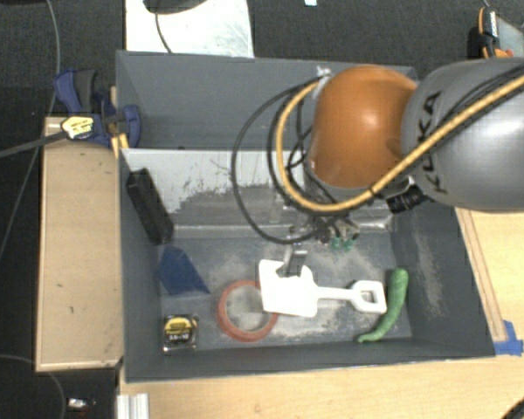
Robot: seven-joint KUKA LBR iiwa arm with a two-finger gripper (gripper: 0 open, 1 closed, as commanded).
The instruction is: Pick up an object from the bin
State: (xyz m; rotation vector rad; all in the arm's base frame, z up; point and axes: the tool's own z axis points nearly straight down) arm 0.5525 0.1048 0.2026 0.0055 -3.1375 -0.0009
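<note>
My gripper hangs below the orange cover, its fingertip right at the upper edge of a white toy shovel that lies flat on the bin floor with its handle pointing right. Whether the fingers touch the shovel's blade I cannot make out. A red ring lies partly under the shovel's left edge. A green curved pepper-like thing rests just right of the handle.
A blue wedge sits at the left of the floor, a small yellow tape measure in the front left corner, and a black bar leans along the left wall. The arm and its cables cover the bin's back right.
</note>
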